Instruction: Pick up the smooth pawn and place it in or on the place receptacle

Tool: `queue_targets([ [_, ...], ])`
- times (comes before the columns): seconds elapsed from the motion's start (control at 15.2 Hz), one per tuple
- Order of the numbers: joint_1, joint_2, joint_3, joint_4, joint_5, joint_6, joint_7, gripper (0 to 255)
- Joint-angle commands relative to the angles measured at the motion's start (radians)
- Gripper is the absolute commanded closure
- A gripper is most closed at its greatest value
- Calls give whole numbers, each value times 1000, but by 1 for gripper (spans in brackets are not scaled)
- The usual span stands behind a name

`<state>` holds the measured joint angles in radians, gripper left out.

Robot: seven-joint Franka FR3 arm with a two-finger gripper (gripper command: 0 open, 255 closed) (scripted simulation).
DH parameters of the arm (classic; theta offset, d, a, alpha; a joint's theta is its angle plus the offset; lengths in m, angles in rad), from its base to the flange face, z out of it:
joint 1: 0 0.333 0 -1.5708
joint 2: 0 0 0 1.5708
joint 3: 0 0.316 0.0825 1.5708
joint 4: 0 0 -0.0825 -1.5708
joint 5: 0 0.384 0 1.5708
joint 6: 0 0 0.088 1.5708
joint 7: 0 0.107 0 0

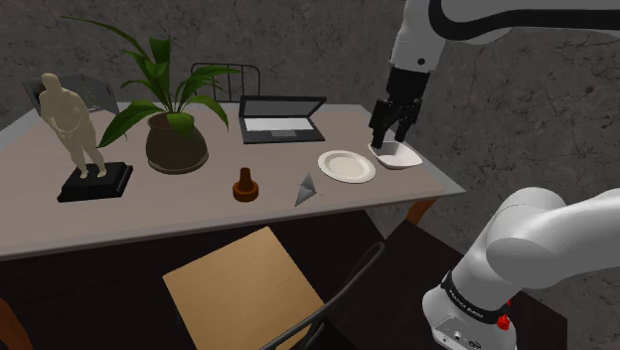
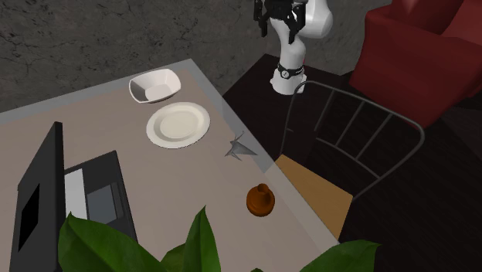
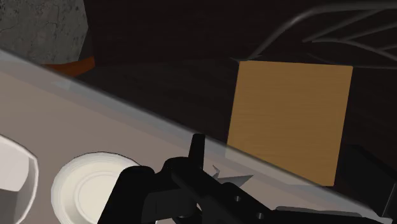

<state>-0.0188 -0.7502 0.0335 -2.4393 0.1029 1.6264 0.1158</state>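
Shoulder view: the gripper (image 1: 394, 132), fingers apart and empty, hangs high near the table's front edge; the brown pawn (image 1: 244, 186) stands upright well to that view's left, past the plate (image 1: 347, 166).

A pale beige human statuette (image 1: 75, 124) stands upright on a black base at the grey counter (image 1: 199, 214) end. Beside it is a leafy green plant in a dark round pot (image 1: 177, 144), then an open black laptop (image 1: 281, 119). A small grey folded figure (image 1: 307, 189) lies near the front edge. A wire-backed chair with a wooden seat (image 1: 243, 288) stands alongside.
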Motion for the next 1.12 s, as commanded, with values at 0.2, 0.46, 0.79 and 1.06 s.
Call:
queue_targets([
  [0.2,9,97,30,14,13,93,21,0],
  [0.46,17,237,69,53,21,207,51,0],
  [0.79,24,421,113,132,12,328,94,0],
  [1.06,28,573,143,219,-12,404,134,0],
])
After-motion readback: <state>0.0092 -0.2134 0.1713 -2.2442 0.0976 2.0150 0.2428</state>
